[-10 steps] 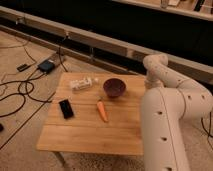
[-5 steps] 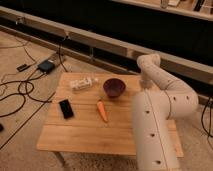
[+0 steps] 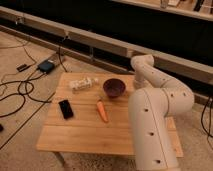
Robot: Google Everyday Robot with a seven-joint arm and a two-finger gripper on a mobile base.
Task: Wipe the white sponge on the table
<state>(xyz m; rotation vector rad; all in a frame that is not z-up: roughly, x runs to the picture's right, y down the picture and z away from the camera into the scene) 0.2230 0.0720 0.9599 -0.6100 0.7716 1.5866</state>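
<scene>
The robot's white arm [image 3: 150, 115] rises from the lower right, bends over the right side of the table [image 3: 85, 135] and ends at a rounded joint above the far right edge. The gripper is hidden behind the arm. Its fingers are pressed fully together, and whether they hold anything cannot be told. The white sponge does not show on the bare part of the top, and the arm covers the right part of the table, so its place relative to the fingers cannot be told. On the wooden planks, a clear-white bottle [image 3: 82, 83] lies on its side near the far edge, with a dark bowl [image 3: 114, 87] just right of it. An orange carrot [image 3: 102, 111] lies nearer the middle. A black phone [image 3: 65, 108] lies flat to its left.
</scene>
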